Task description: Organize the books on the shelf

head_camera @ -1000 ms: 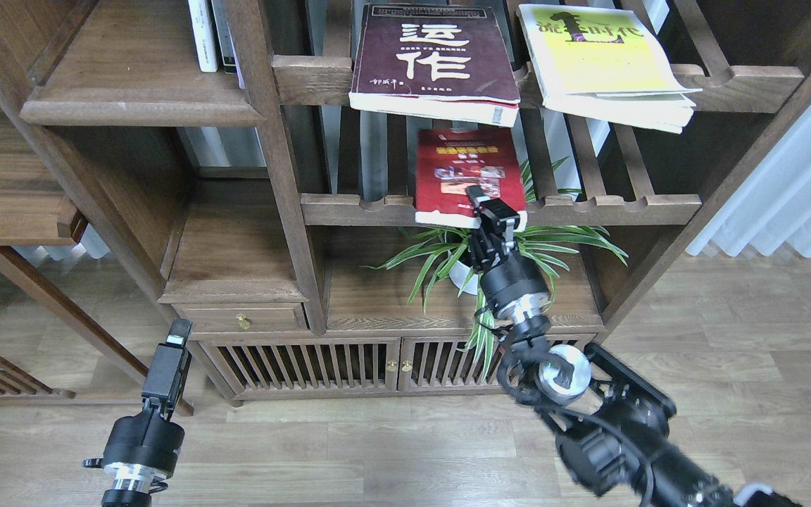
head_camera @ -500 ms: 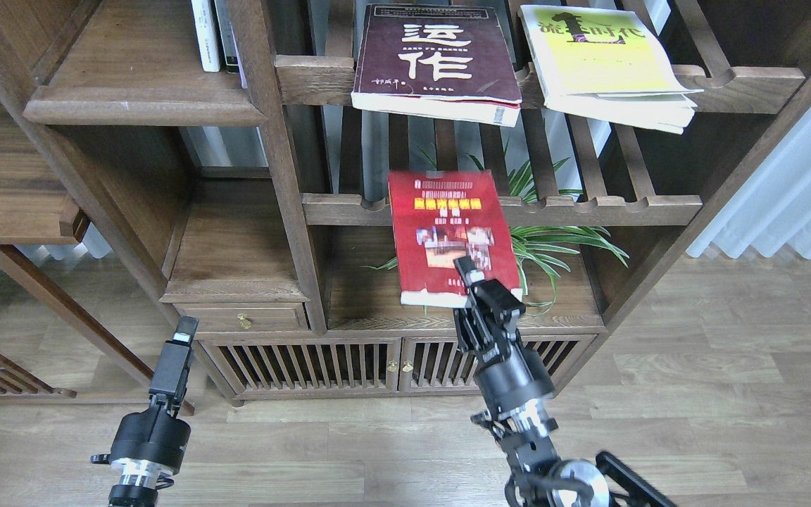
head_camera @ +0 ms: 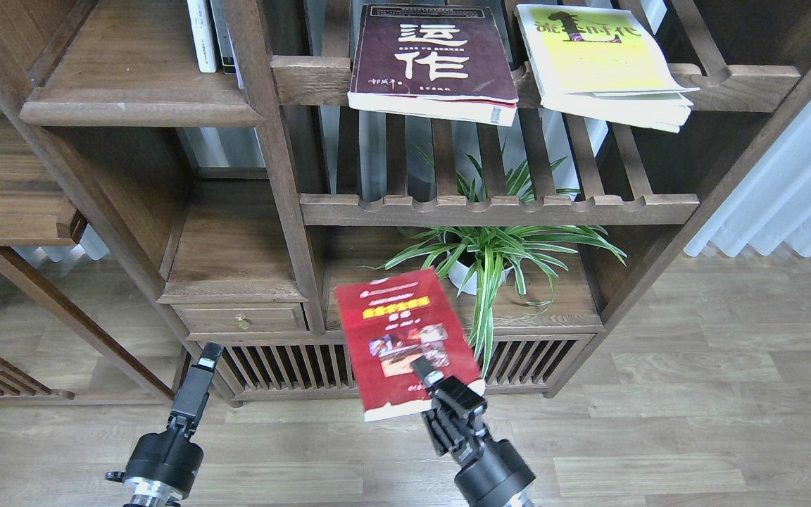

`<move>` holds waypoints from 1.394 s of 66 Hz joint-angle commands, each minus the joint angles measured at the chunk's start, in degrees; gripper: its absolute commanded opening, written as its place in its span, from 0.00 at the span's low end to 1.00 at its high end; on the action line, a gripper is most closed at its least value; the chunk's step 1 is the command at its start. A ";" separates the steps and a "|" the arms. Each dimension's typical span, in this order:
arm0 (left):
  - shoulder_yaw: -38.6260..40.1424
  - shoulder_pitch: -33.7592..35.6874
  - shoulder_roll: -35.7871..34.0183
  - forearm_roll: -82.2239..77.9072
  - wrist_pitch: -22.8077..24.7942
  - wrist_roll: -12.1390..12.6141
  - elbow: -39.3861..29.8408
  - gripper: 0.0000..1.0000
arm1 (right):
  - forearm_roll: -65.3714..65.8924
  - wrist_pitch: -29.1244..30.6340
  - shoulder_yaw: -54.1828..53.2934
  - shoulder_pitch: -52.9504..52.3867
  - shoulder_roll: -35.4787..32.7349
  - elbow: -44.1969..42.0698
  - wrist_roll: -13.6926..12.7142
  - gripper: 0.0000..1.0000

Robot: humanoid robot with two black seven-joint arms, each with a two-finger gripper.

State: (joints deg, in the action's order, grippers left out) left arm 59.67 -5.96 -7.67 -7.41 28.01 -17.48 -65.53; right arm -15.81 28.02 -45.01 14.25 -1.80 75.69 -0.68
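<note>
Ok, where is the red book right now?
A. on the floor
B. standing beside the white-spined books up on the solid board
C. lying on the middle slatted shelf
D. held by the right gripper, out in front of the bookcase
D: the right gripper is clamped on the lower edge of the red book, which hangs in the air clear of the slatted shelf.

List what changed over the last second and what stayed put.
The right gripper, shut on the red book, pulled it off the slatted shelf, down and leftward. The left gripper edged right. The maroon book and yellow book stayed.
</note>
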 commanded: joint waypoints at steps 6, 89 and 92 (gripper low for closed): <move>-9.13 1.56 -8.76 13.99 -0.01 6.49 -2.14 1.00 | -0.71 -0.02 0.10 -1.24 0.48 -1.78 -5.29 0.05; -30.22 12.90 -15.01 26.74 -0.01 11.86 -6.10 1.00 | -4.49 -0.02 5.99 -6.95 1.80 -10.30 -14.88 0.05; -30.49 12.90 -15.01 26.74 -0.01 11.86 -6.10 1.00 | -5.10 -0.02 6.08 -7.04 1.80 -10.30 -14.88 0.05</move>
State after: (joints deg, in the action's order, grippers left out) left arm 29.94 7.15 -22.65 19.32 27.98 -5.53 -71.70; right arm -19.70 28.01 -38.89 7.56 0.00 65.39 -15.54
